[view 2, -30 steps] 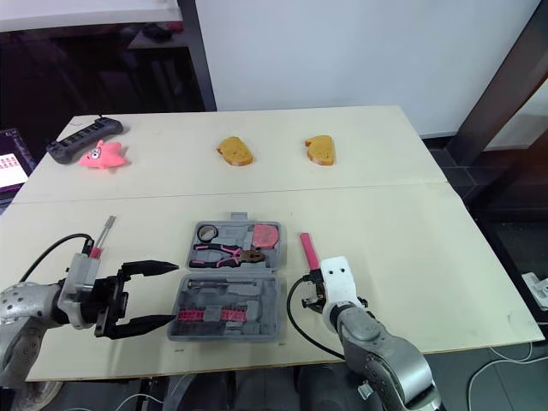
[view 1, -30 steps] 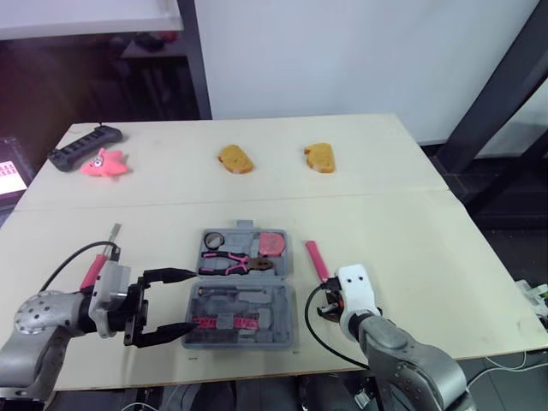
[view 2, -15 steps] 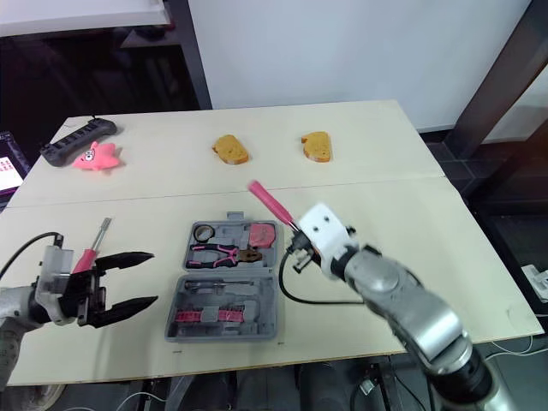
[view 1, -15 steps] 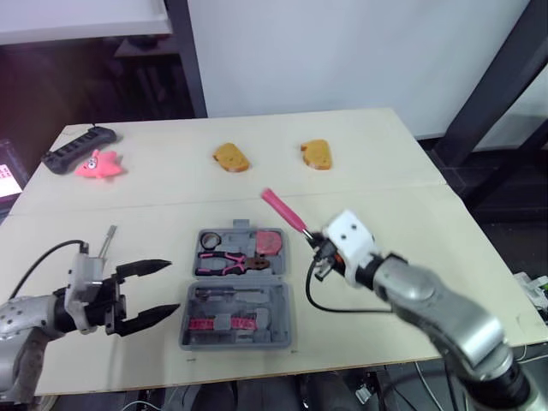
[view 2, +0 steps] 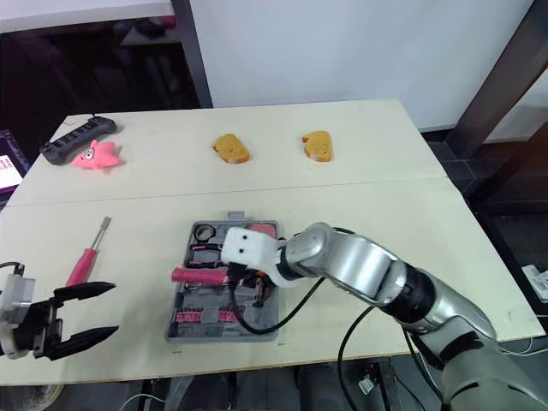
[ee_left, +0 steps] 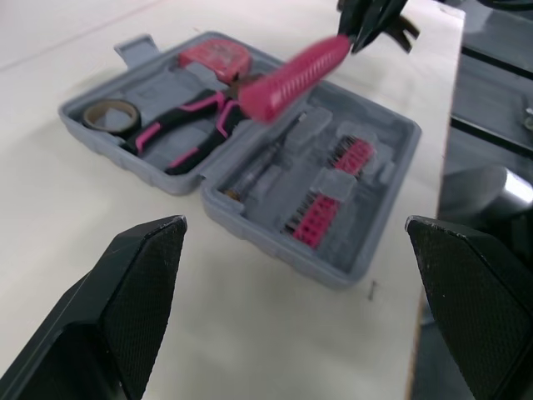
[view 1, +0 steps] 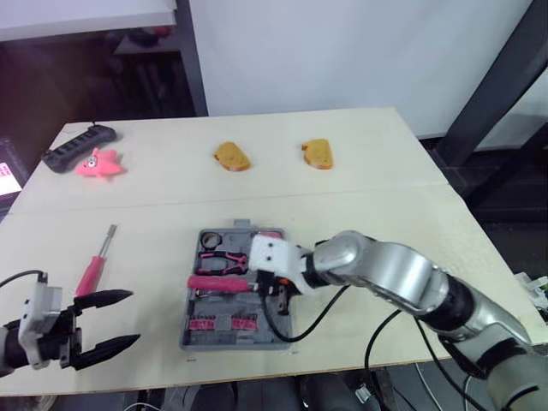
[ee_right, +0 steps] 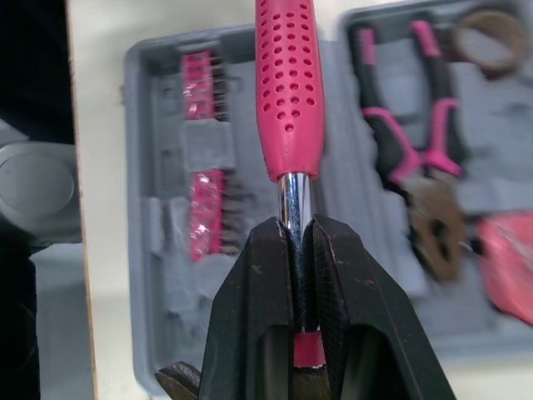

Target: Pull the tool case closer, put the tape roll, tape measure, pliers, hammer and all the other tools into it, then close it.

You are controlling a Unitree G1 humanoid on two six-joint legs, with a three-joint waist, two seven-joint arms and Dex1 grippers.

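- Tool case [ee_left: 350, 275] lies open and flat on the surface [view 1: 385, 223], near the front edge, about midway between my two arms.
- Far half of the case: tape roll [ee_left: 111, 114] in the left corner, pliers [view 1: 224, 259] next to it, pink tape measure [ee_left: 212, 54] at the right end.
- Near half: rows of pink bits [ee_left: 321, 221] in their slots and a slim metal shaft beside them.
- Right pincer [ee_right: 297, 237] reaches in from the right over the case. Its fingers are pinched tight on the chrome shaft of a pink-handled tool [ee_right: 287, 92], just below the grip.
- I hold that tool roughly level, handle pointing to my left, across the middle of the case. In the left wrist view it hangs above the pliers' nose. I cannot tell whether any part of it touches the case.
- Left pincer [view 1: 130, 318] sits low at the front left of the surface, well apart from the case, fingers spread wide with nothing between them.
- A loose pink screwdriver [view 1: 92, 267] lies on the surface left of the case, near the left pincer but apart from it, metal tip pointing away from me.
- Far side of the surface: two yellow-brown lumps [view 1: 233, 157] side by side, a pink toy [view 1: 94, 163] and a black bar-shaped device [view 1: 73, 147] at the far left corner.
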